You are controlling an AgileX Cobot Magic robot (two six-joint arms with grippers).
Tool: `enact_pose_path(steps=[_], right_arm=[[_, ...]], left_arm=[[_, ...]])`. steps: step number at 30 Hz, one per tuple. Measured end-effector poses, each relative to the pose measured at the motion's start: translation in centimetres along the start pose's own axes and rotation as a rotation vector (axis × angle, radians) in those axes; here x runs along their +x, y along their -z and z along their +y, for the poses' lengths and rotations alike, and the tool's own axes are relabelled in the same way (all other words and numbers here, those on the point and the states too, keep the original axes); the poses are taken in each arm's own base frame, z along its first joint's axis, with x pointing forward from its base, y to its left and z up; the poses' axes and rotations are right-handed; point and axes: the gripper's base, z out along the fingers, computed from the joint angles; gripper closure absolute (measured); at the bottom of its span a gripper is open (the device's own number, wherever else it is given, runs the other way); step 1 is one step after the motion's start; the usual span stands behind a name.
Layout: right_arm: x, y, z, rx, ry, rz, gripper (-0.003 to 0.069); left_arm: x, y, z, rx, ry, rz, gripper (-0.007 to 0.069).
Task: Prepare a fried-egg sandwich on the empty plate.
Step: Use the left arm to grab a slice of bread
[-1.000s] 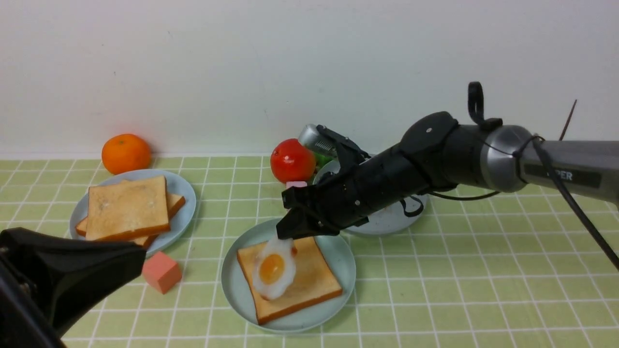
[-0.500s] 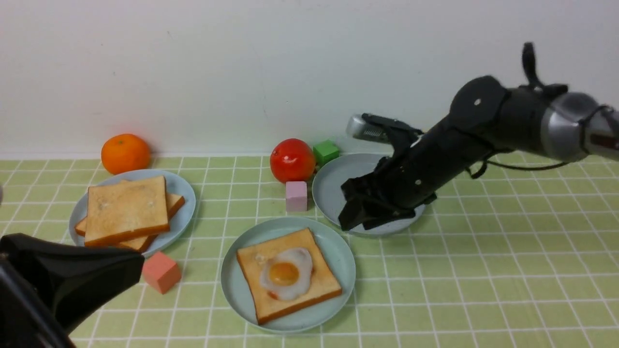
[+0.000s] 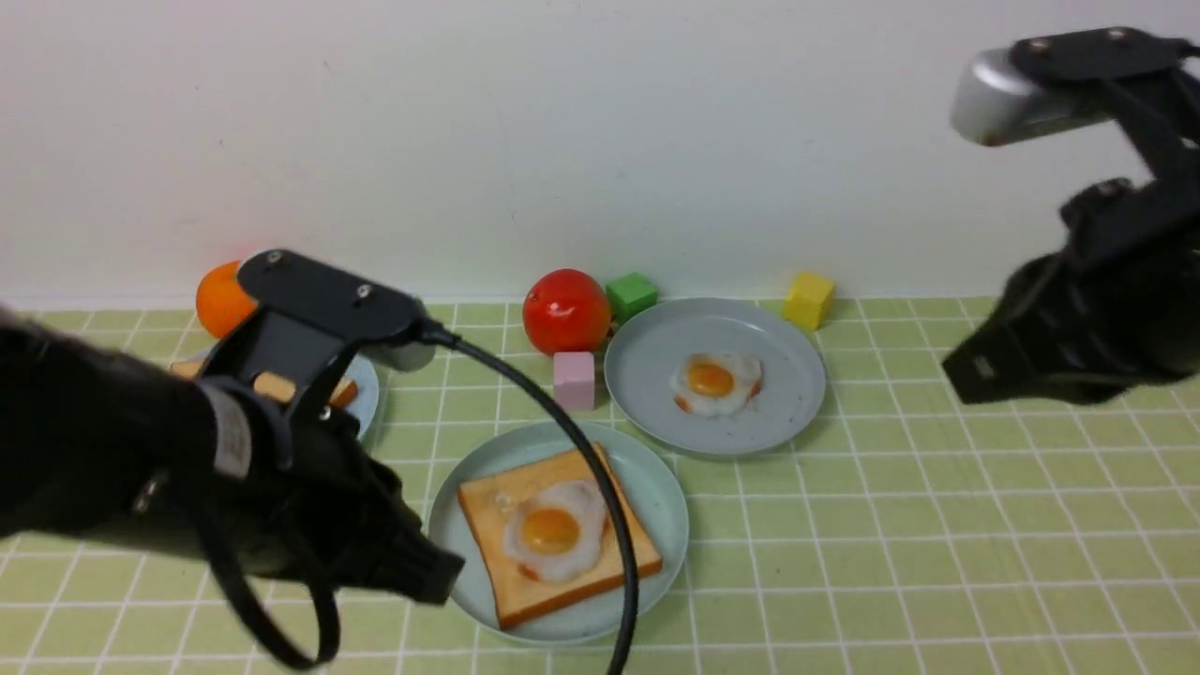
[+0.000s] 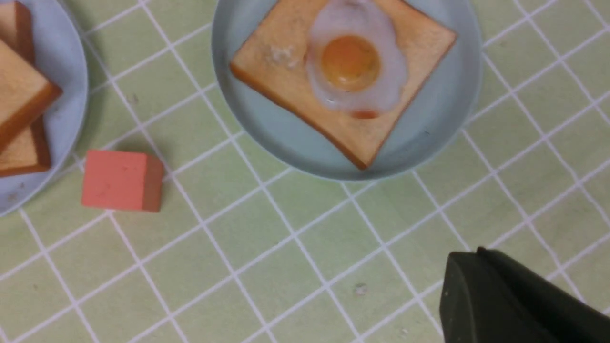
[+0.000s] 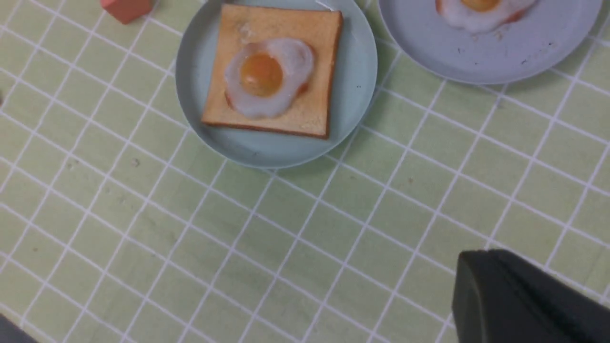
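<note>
One glossy fried egg on square toast

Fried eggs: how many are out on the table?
2. One fried egg lies on the toast on the near mint-green plate; the second egg lies bare on the grey-blue plate behind it. The left arm could be hiding others.

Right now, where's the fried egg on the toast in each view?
Front view: fried egg low centre, on the toast.
Left wrist view: fried egg on that toast, salmon cube nearby.
Right wrist view: fried egg on that toast, grey-blue plate alongside.
Shared landmark: the mint-green plate beneath the toast.
</note>
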Motion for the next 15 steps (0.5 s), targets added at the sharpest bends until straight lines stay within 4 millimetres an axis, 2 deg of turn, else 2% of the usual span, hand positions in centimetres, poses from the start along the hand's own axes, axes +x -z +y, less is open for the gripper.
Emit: enact_pose_path(steps=[2,6,7,8,10,12,14,15], right_arm=[[2.4,2.3,0.6,0.002,0.009,-0.067,0.0657],[6.4,4.9,1.3,0.014,0.038,-0.183,0.0656],[6.8,5.3,1.3,0.017,0.042,-0.208,0.0656],[7.0,5.4,1.4,0.017,0.044,-0.212,0.0656],[9.0,7.2,1.8,0.027,0.061,-0.32,0.0654],[9.5,7.7,1.9,0.029,0.065,-0.353,0.0653],[10.5,8.8,2.1,0.033,0.075,-0.409,0.0653],[10.5,8.8,2.2,0.033,0.075,-0.412,0.0653]], left_arm=[[-1.3,-0.7,1.9,-0.002,0.02,0.012,0.0638],[-2.4,-2.2,6.2,-0.026,-0.047,0.032,0.0638],[-2.6,-2.8,7.3,-0.033,-0.061,0.042,0.0638],[-2.6,-2.9,7.6,-0.035,-0.052,0.044,0.0638],[-2.8,-4.7,10.8,-0.05,-0.078,0.083,0.0638],[-2.9,-5.4,11.9,-0.056,-0.077,0.097,0.0638],[-2.8,-7.3,14.8,-0.071,-0.08,0.14,0.0629],[-2.8,-7.4,15.0,-0.072,-0.086,0.143,0.0629]])
